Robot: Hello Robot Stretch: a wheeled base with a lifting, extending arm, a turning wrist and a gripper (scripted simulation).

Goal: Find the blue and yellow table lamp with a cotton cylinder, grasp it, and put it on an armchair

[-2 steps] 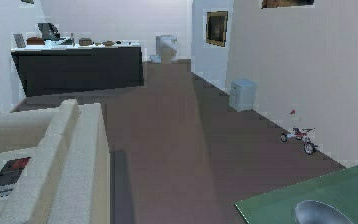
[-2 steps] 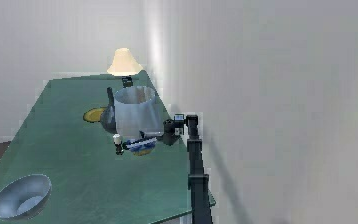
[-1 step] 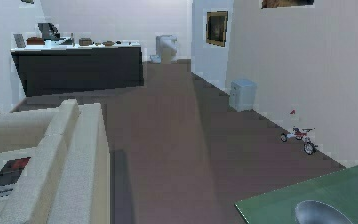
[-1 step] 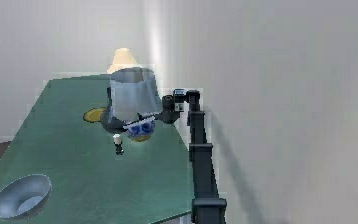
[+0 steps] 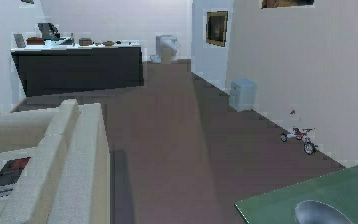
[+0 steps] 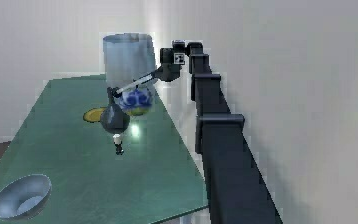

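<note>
The hand (image 6: 127, 86), holding something or not I cannot tell, is risking nudging over the nearby blue-and-yellow cylinder-shaded table lamp (image 6: 126, 62).

The arm (image 6: 225, 145) is a dark, blue-grey square bar, built of stepped, boxy segments that slim toward its far end. That end carries one small white square (image 6: 177, 49) with black marks, and beside it is the dark body of the jaws.
</note>
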